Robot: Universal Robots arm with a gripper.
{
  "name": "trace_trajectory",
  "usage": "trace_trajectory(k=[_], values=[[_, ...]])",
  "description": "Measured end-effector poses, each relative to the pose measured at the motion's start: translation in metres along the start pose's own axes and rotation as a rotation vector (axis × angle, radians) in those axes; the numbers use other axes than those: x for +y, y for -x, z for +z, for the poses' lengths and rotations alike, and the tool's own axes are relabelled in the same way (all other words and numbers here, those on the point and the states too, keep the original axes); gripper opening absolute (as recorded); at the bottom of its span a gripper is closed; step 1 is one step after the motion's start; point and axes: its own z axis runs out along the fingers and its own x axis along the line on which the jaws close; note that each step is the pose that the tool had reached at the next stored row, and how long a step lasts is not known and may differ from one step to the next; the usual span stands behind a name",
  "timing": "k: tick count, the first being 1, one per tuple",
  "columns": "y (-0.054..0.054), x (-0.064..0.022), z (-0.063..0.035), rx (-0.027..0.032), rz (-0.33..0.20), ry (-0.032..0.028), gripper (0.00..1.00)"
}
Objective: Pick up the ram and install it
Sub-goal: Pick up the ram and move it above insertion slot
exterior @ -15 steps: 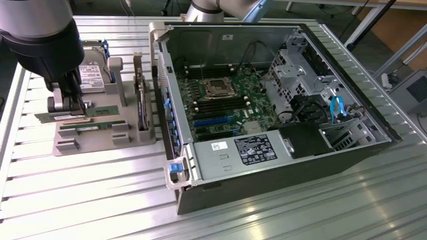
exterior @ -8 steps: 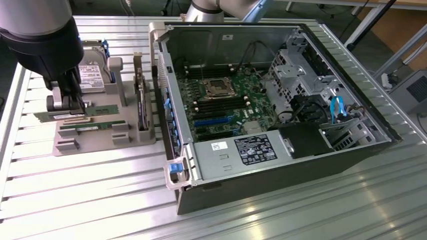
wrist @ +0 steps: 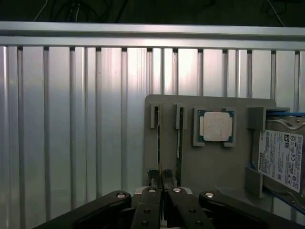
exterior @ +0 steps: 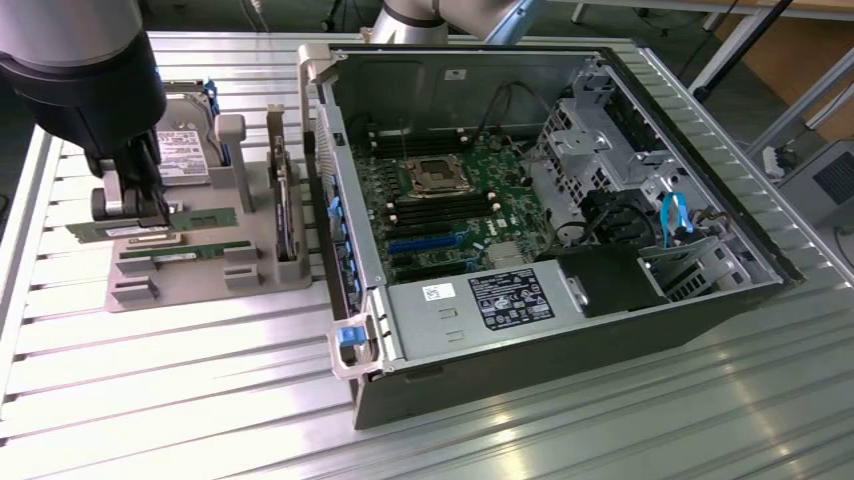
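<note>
Green ram (exterior: 200, 217) hangs on edge above the grey holder (exterior: 200, 285), thin faces exposed so the gripper (wrist: 160, 179) above the holder clamps them, jaws closed on it

Tool (exterior: 144, 225) clamped on ram (exterior: 200, 217) in the air above grey holder (exterior: 187, 291); hard drive (exterior: 183, 150) just beside, second stick (exterior: 174, 256) in next slot. Upright expansion card (exterior: 280, 200) stood between holder and case (exterior: 601, 340). Worktop (exterior: 174, 380) bare toward exterior view's left. Case open on top; cables (exterior: 594, 210) crowded its exterior view's right
</note>
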Motion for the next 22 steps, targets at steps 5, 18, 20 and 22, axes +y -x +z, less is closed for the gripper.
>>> trace_trajectory(k=[5, 18, 20, 22], values=[[0.0000, 0.0001, -0.0018, 0.0000, 0.000, 0.0000, 0.12], [0.0002, 0.0003, -0.0073, 0.0000, 0.000, 0.0001, 0.12], [0.0002, 0.0004, -0.0080, 0.0000, 0.000, 0.0000, 0.12], [0.0003, 0.0004, -0.0089, 0.0000, 0.000, 0.0001, 0.12]])
